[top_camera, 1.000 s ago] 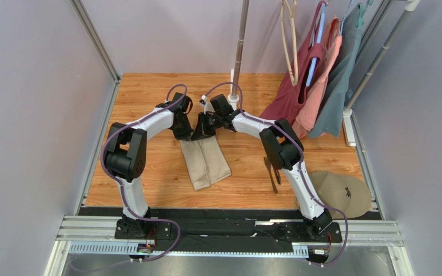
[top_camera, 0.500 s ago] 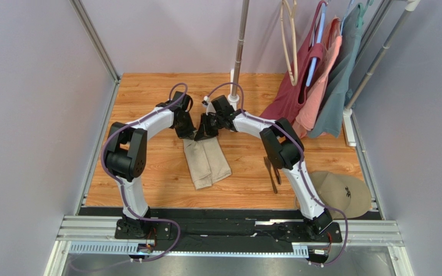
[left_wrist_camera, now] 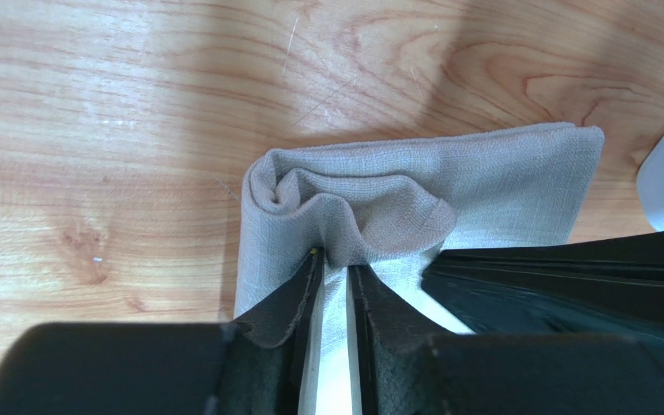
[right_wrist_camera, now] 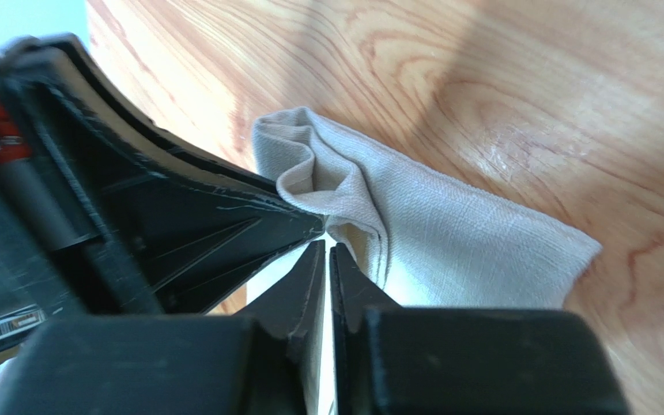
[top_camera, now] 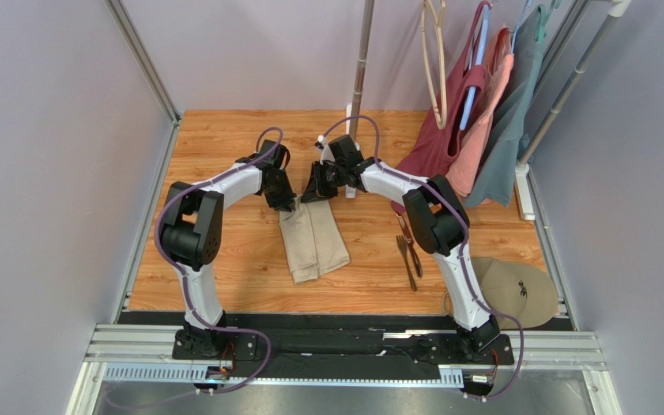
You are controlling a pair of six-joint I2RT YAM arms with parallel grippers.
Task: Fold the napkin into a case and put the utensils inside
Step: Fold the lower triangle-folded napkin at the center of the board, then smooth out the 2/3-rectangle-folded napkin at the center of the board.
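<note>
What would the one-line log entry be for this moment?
phase: folding | left hand: shut on napkin far edge | right hand: nearly shut, empty, just above same edge | utensils: lying right of napkin, not inside

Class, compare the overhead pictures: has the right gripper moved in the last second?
Yes. The right gripper, holding nothing, has shifted right toward the upright pole.

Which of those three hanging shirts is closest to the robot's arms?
The maroon shirt, leftmost of the three, beside the right arm; the salmon shirt and grey-teal shirt hang farther right.
</note>
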